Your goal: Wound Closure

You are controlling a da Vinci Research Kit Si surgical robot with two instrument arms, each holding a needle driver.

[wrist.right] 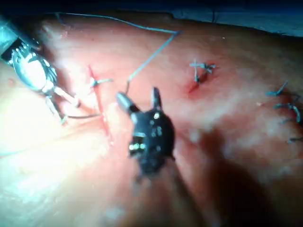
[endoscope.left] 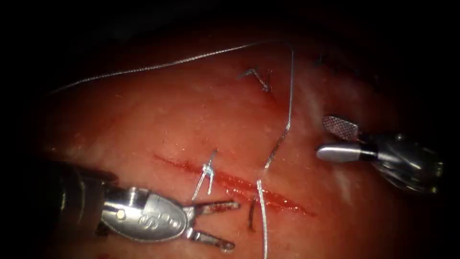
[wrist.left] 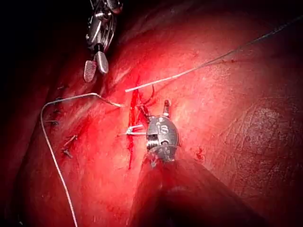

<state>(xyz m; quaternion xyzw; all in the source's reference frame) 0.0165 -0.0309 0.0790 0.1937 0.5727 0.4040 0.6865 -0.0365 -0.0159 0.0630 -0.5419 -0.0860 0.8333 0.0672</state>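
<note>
Left tool (endoscope.left: 218,225) fingers apart, empty, beside needle (endoscope.left: 251,213) upright across cut (endoscope.left: 235,182).

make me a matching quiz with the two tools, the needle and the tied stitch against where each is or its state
1 left tool
2 right tool
3 needle
4 tied stitch

a on the cut, cut ends up
b open, empty, right of the cut
c in the tissue beside the thread, unheld
d open, empty, just left of the needle

Pairs: 1-d, 2-b, 3-c, 4-a
</note>
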